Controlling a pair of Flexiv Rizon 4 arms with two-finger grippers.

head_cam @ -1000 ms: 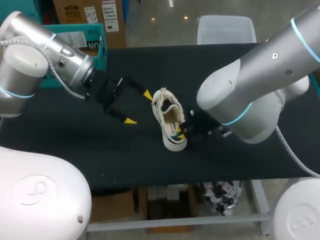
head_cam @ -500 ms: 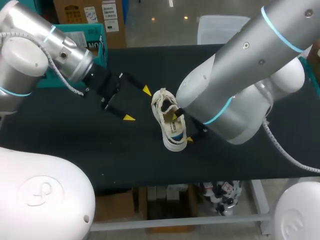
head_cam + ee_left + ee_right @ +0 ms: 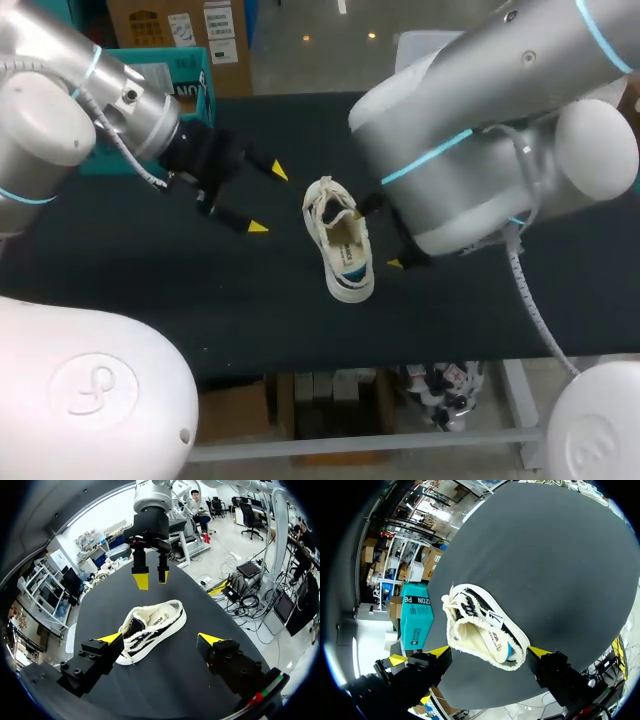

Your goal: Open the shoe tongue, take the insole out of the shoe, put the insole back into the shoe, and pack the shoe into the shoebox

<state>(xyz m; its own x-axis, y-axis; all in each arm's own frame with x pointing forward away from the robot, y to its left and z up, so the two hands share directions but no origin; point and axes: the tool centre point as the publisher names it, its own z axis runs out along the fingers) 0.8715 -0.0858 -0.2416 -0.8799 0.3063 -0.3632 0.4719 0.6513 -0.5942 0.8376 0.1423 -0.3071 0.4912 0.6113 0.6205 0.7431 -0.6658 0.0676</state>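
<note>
Our right gripper [image 3: 152, 578] hangs jaws apart over the shoe [image 3: 338, 245], placed to reach in; our left gripper [image 3: 268, 199] stands open alongside, likely to steady it.

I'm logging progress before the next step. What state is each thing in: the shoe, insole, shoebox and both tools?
shoe: upright on its sole, touched by neither tool.
insole: inside the shoe.
shoebox: apart from the shoe; open or closed, cannot tell.
left tool: open, empty.
right tool: open, empty.
</note>
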